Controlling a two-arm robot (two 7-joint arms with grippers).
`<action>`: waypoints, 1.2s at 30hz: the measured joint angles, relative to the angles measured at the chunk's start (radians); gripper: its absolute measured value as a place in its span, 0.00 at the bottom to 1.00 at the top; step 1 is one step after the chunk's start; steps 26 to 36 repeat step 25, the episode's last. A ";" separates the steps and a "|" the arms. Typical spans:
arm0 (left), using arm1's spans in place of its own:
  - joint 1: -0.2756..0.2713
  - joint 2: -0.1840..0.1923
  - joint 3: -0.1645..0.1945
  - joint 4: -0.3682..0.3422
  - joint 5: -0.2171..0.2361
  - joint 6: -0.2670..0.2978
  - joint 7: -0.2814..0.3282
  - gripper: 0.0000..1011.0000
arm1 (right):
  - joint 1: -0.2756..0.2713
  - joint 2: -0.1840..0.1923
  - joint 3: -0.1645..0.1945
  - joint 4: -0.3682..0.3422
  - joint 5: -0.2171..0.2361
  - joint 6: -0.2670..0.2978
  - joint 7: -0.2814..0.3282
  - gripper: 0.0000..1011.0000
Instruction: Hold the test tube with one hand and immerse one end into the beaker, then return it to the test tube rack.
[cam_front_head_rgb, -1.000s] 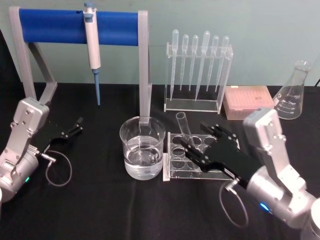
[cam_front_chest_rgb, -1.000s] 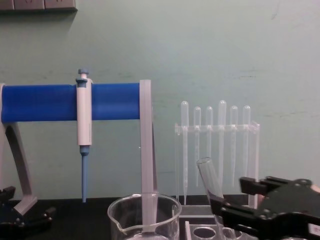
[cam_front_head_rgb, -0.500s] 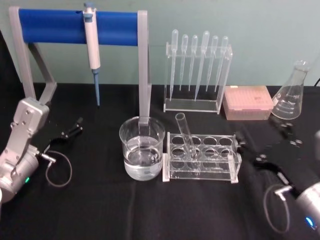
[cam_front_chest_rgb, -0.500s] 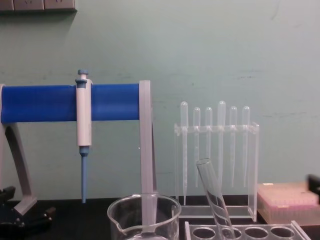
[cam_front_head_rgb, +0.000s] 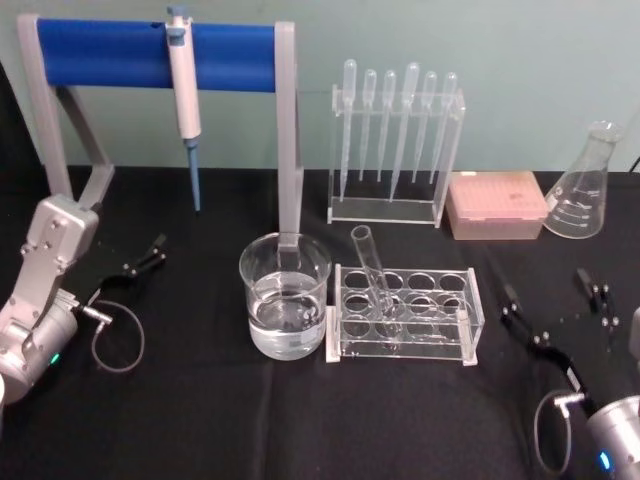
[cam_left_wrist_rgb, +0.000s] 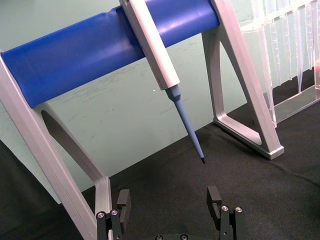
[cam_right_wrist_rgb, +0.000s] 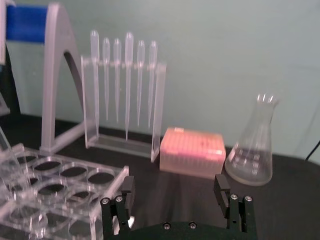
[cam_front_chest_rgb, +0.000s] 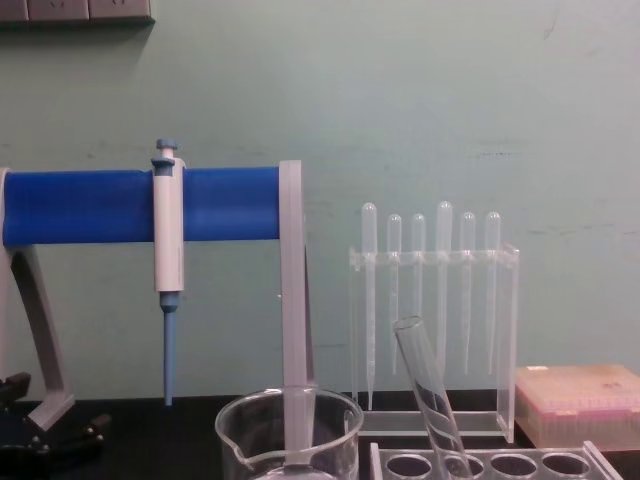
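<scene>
Test tube (cam_front_head_rgb: 374, 280) leans in the clear rack (cam_front_head_rgb: 462, 335), mouth tilted toward the beaker (cam_front_head_rgb: 285, 297) just beside it. Right gripper (cam_front_head_rgb: 560, 310) — released, holding nothing — sits nearer, tube to its left; left gripper (cam_front_head_rgb: 143, 258), also spread, rests left of the beaker.

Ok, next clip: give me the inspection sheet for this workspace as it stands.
Surface: black cloth table.
Job's things: test tube leaning tilted in the clear tube rack, held by nothing; beaker with clear liquid beside the rack.
Clutter: pipettor hanging on the blue stand; pipettes in their holder; pink tip box; conical flask.
Grippers: left gripper open, low on the robot's left; right gripper open, right of the rack.
Cables: a loop at each wrist.
Surroundings: green wall.
</scene>
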 joint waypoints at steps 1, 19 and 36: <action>0.000 0.000 0.000 0.000 0.000 0.000 0.000 0.99 | 0.004 -0.005 0.000 0.016 -0.002 0.004 0.004 0.99; 0.000 0.000 0.000 0.000 0.000 0.000 0.000 0.99 | 0.008 -0.022 0.009 0.028 -0.042 0.028 -0.003 0.99; 0.000 0.000 0.000 0.000 0.000 0.000 0.000 0.99 | 0.008 -0.022 0.008 0.030 -0.038 0.024 -0.002 0.99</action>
